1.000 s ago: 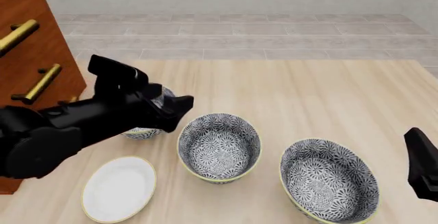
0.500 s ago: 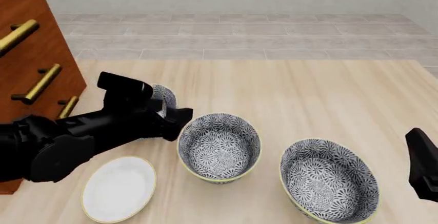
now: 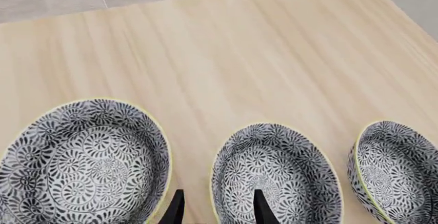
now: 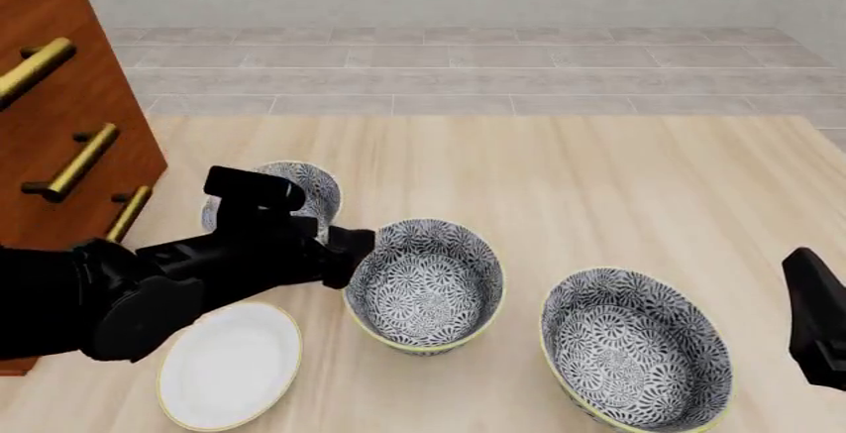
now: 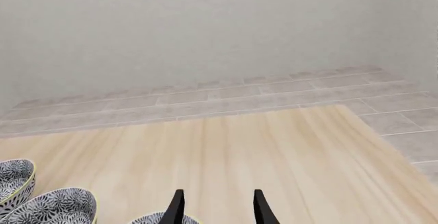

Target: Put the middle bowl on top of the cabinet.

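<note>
Three patterned bowls stand in a row on the table. The middle bowl [image 4: 423, 284] [image 3: 274, 175] sits upright between the left bowl [image 4: 277, 190] and the right bowl [image 4: 635, 349]. My left gripper [image 3: 217, 211] [image 4: 355, 247] is open and low at the middle bowl's left rim, with one finger outside the rim and the other over the bowl's inside. It holds nothing. The reddish-brown cabinet [image 4: 59, 126] with brass handles stands at the far left. My right gripper [image 5: 217, 208] is open and empty at the table's right side, beyond the right bowl.
A flat white plate [image 4: 232, 364] lies near the front edge, under my left arm [image 4: 146, 289]. The right arm [image 4: 817, 319] hangs at the right edge. Bare wood table [image 4: 595, 185] stretches behind the bowls to a tiled floor.
My left arm has dropped lower and slid right toward the middle bowl, uncovering the left bowl behind it. The right arm and the bowls have not moved.
</note>
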Controlling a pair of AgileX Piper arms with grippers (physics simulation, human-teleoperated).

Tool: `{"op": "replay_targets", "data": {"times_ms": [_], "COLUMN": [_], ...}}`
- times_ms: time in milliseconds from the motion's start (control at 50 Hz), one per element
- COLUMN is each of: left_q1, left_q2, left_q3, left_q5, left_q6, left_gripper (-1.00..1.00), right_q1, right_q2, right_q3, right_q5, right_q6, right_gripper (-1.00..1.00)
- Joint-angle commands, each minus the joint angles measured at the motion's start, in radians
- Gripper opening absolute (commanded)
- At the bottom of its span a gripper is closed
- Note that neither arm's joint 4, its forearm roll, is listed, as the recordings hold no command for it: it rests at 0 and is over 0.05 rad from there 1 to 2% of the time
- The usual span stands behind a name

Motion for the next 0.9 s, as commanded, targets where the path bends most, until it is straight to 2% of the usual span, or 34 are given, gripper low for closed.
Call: {"op": "replay_targets", "data": {"times_ms": [20, 900], "left_q1": [-0.013, -0.035], "left_q2": [0.033, 0.128], "left_q3": [0.01, 0.044], "left_q5": [-0.028, -0.123], "left_q6": [-0.034, -0.098], "left_gripper": [1.0, 1.0], "right_q1": [-0.003, -0.012], "right_q2": [-0.004, -0.002], "right_q3": [0.0, 0.0], "right_q5": [0.004, 0.004], "right_q6": [0.003, 0.012], "right_gripper": [1.0, 1.0]}}
